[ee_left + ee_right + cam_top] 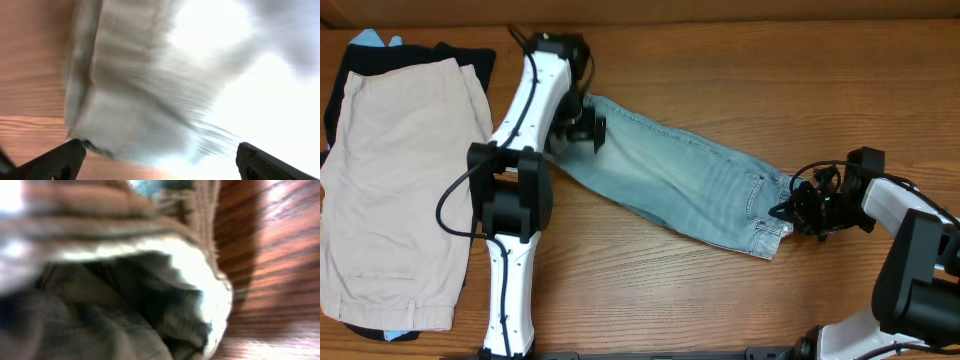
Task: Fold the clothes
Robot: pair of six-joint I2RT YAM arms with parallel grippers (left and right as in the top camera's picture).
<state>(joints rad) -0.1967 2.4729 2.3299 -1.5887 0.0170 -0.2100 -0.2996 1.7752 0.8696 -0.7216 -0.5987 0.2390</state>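
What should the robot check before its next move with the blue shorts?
1. Light-blue denim shorts stretched out on the wooden table: ok.
2. Left gripper open over the shorts' upper-left end: ok.
3. Right gripper at the lower-right end: ok.
4. Right gripper holding cloth: ok; fabric fills its blurred camera view.
5. Shorts apart from the large beige garment: ok.

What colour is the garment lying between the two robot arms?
The shorts are light-blue washed denim, clearest in the overhead view.
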